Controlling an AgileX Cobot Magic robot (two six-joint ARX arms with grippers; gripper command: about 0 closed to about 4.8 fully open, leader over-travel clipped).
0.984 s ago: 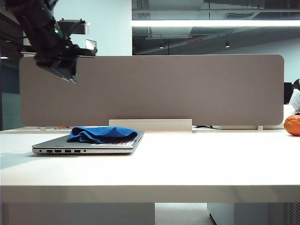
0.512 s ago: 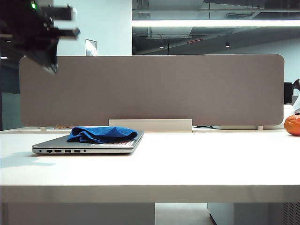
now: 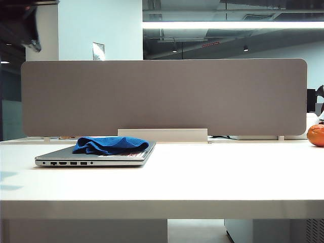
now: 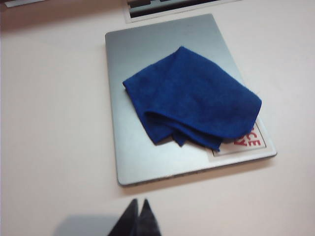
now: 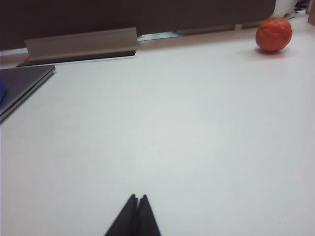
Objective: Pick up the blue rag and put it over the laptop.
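The blue rag (image 3: 111, 145) lies crumpled on the lid of the shut silver laptop (image 3: 61, 154), at the left of the table. From above, the blue rag (image 4: 194, 98) covers the middle of the laptop (image 4: 138, 49), and part of a white-and-red sticker (image 4: 251, 140) shows beside it. My left gripper (image 4: 139, 202) is shut and empty, high above the table just off the laptop's edge; only a dark blur of that arm (image 3: 28, 33) shows at the upper left. My right gripper (image 5: 138, 197) is shut and empty over bare table, with the laptop (image 5: 22, 83) off to one side.
An orange fruit (image 3: 316, 135) sits at the table's far right, also seen as the fruit (image 5: 273, 34) in the right wrist view. A grey partition panel (image 3: 167, 96) with a white base (image 3: 162, 134) closes off the back of the table.
My left arm has risen and drawn back to the upper left, nearly leaving the exterior view. The rag and laptop have not moved.
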